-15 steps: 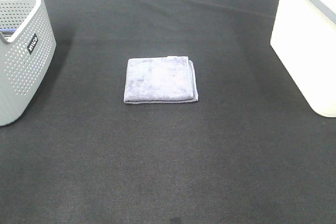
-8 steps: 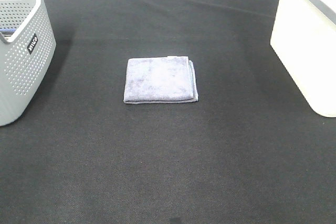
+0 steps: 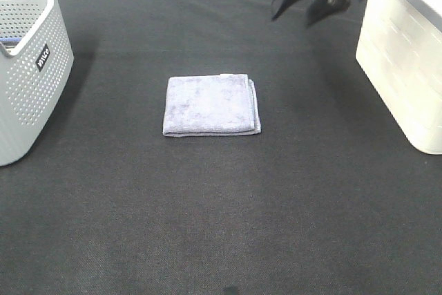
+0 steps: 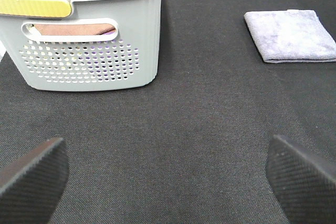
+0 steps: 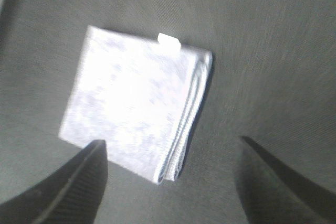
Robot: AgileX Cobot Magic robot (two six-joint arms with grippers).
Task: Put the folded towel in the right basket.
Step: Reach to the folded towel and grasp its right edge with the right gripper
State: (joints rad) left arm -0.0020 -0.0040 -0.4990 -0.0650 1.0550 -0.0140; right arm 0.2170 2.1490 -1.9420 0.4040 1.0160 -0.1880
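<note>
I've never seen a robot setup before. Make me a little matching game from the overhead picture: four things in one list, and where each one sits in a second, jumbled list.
Things
1. folded towel
2. grey perforated basket
3. white basket
4. right gripper

Places in the exterior high view
A. far side, right of the middle, close to the white basket, jaws open
B. left edge
C. lying flat in the middle of the black cloth
D. right edge

Pairs: 1-C, 2-B, 3-D, 4-A
</note>
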